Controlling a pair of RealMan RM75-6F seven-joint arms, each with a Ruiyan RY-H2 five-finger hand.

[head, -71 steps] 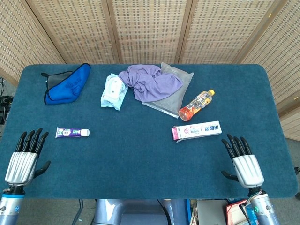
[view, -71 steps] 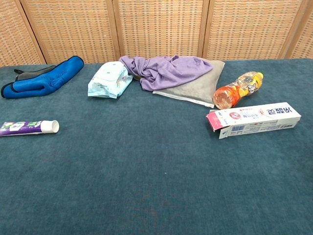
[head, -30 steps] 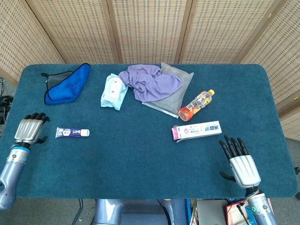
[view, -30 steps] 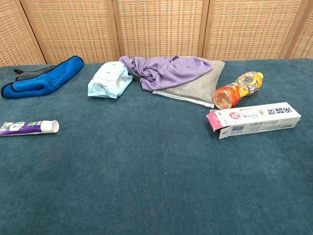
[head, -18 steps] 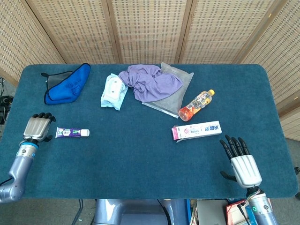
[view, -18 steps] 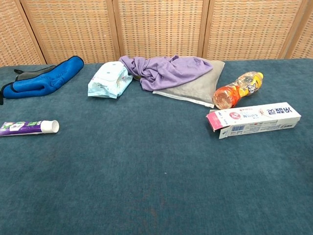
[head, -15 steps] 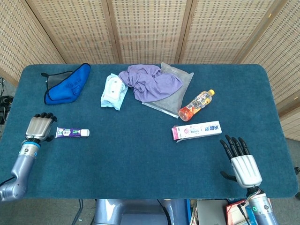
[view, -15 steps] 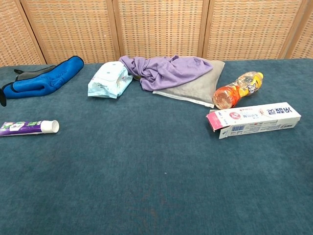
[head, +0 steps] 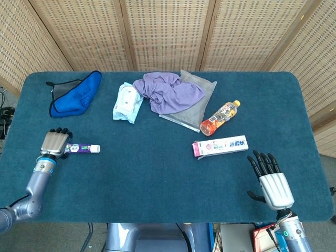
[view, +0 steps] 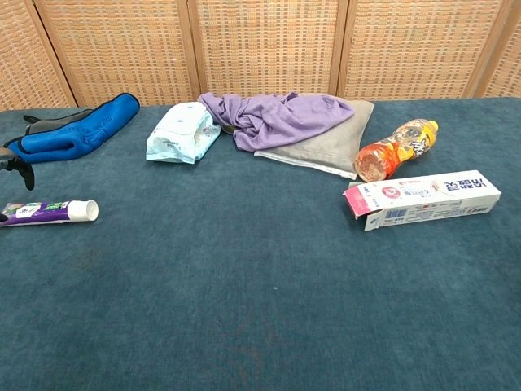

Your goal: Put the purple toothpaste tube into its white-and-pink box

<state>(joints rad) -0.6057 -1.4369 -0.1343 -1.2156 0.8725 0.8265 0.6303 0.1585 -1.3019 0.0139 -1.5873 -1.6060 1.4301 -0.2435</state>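
Note:
The purple toothpaste tube [head: 82, 148] lies flat at the table's left, white cap pointing right; the chest view shows the tube [view: 49, 211] too. My left hand [head: 54, 142] hovers over its tail end with fingers bent downward, holding nothing. In the chest view a finger of that left hand [view: 19, 167] shows just above the tube, and its thumb tip at the tube's tail end. The white-and-pink box [head: 220, 146] lies right of centre, its pink flap end open to the left, also seen as the box [view: 423, 198]. My right hand [head: 271, 182] hovers open near the front right edge, below the box.
An orange drink bottle [head: 220, 117] lies just behind the box. A purple cloth [head: 168, 90] is heaped on a grey pouch [head: 197, 102] at the back centre. A wipes pack [head: 127, 102] and a blue padded item [head: 76, 93] lie at the back left.
My left hand has moved right and forward from the table's left edge to the tube's tail end. The right hand, tube and box have stayed put.

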